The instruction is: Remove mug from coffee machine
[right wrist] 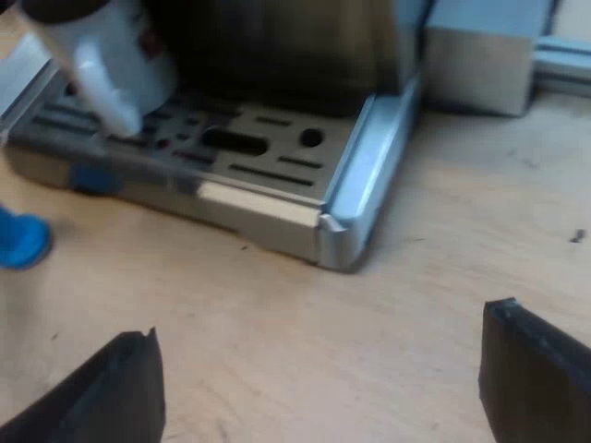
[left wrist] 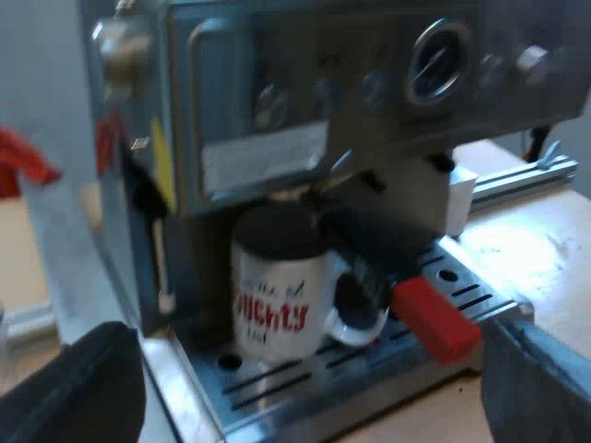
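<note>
the mug [left wrist: 272,295] is white, with a line of small dark script and below it a larger word in red; the red letters blur together and i cannot read them for certain. the espresso machine [left wrist: 305,101] shows a round gauge [left wrist: 439,63] and a pale plate [left wrist: 263,157] on its front, and no brand or writing on them can be made out

the mug stands upright on the slotted drip tray [left wrist: 305,388] at the machine's front, right under the holder [left wrist: 369,245] locked in above it. the holder's dark handle reaches out past the mug's handle, and its red end [left wrist: 436,318] is just beside that handle

the left jaws stand wide apart, their black fingers [left wrist: 78,388] holding and touching nothing, facing the mug from in front of the tray and apart from it

the right jaws are also wide, fingers [right wrist: 92,397] holding nothing, low over the bare wooden surface [right wrist: 369,323] near the tray's corner. from there the mug [right wrist: 120,65] shows at the far end of the tray, and a blue thing [right wrist: 20,238] lies on the surface near the tray's front edge
</note>
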